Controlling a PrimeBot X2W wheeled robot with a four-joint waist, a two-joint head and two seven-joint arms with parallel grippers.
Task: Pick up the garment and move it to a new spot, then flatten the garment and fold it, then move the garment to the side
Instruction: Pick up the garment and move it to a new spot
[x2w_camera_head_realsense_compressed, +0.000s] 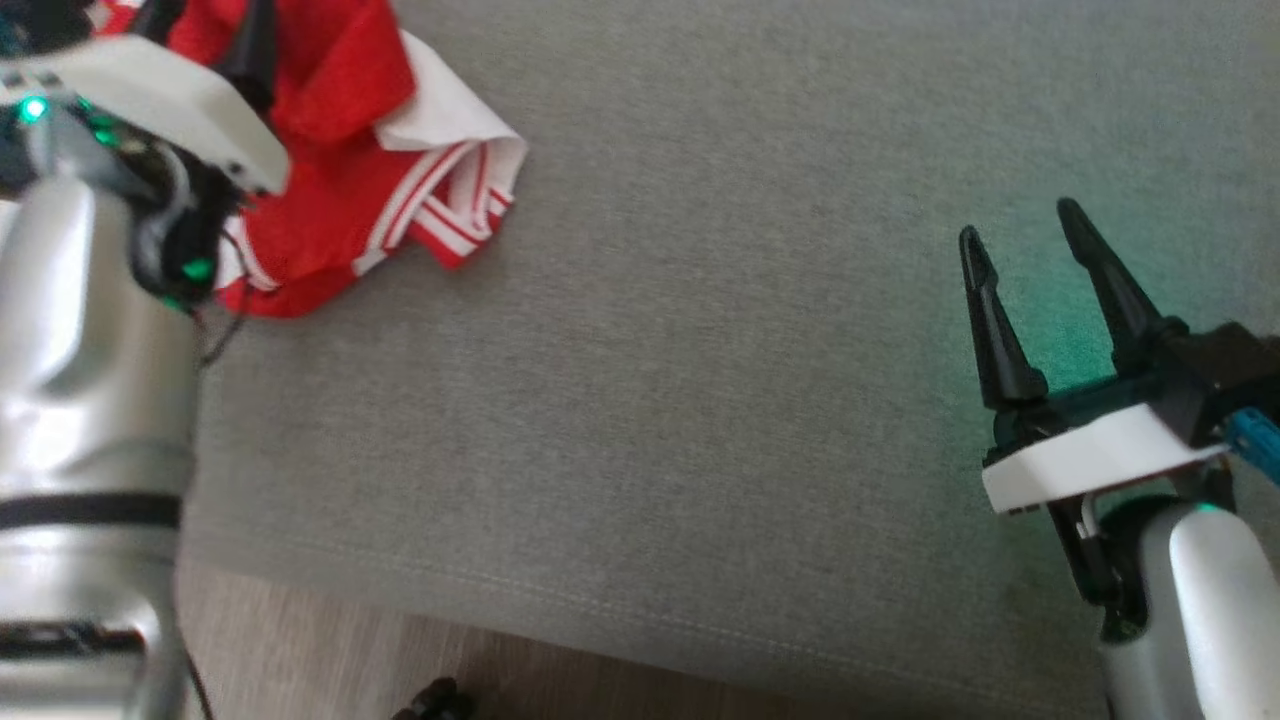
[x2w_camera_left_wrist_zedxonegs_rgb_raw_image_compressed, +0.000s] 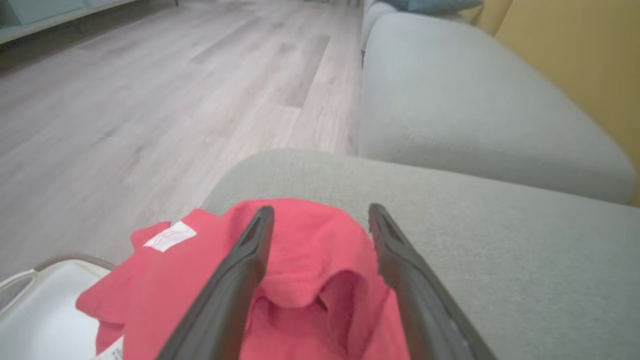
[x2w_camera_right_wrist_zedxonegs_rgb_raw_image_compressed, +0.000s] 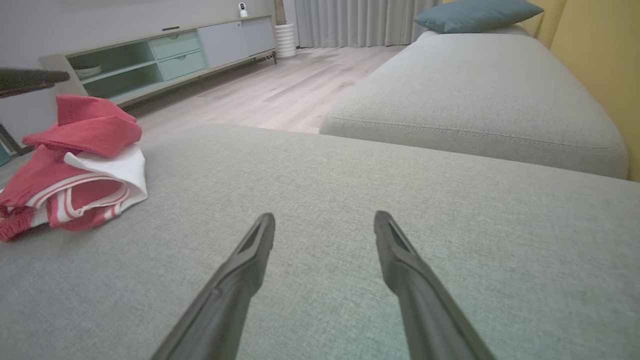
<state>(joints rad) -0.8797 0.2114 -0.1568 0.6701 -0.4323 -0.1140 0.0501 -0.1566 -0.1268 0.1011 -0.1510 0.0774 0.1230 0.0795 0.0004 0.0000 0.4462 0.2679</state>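
Observation:
The garment (x2w_camera_head_realsense_compressed: 340, 170) is red with white striped trim and lies crumpled at the far left of the grey sofa cushion (x2w_camera_head_realsense_compressed: 700, 350). My left gripper (x2w_camera_head_realsense_compressed: 205, 20) hovers over it, open. In the left wrist view its fingers straddle a raised red fold of the garment (x2w_camera_left_wrist_zedxonegs_rgb_raw_image_compressed: 305, 250) without closing on it, with the left gripper (x2w_camera_left_wrist_zedxonegs_rgb_raw_image_compressed: 321, 210) wide apart. My right gripper (x2w_camera_head_realsense_compressed: 1020, 220) stands open above bare cushion at the right, far from the cloth. In the right wrist view the right gripper (x2w_camera_right_wrist_zedxonegs_rgb_raw_image_compressed: 325, 216) holds nothing and the garment (x2w_camera_right_wrist_zedxonegs_rgb_raw_image_compressed: 85, 130) lies at the far left.
The cushion's front edge (x2w_camera_head_realsense_compressed: 600, 610) drops to a wood floor (x2w_camera_head_realsense_compressed: 320, 660). A second grey cushion (x2w_camera_right_wrist_zedxonegs_rgb_raw_image_compressed: 475, 95) with a teal pillow (x2w_camera_right_wrist_zedxonegs_rgb_raw_image_compressed: 477, 14) lies beyond, beside a yellow wall (x2w_camera_right_wrist_zedxonegs_rgb_raw_image_compressed: 595, 45). A low cabinet (x2w_camera_right_wrist_zedxonegs_rgb_raw_image_compressed: 165, 55) stands across the room. A white container (x2w_camera_left_wrist_zedxonegs_rgb_raw_image_compressed: 45, 310) sits beside the garment.

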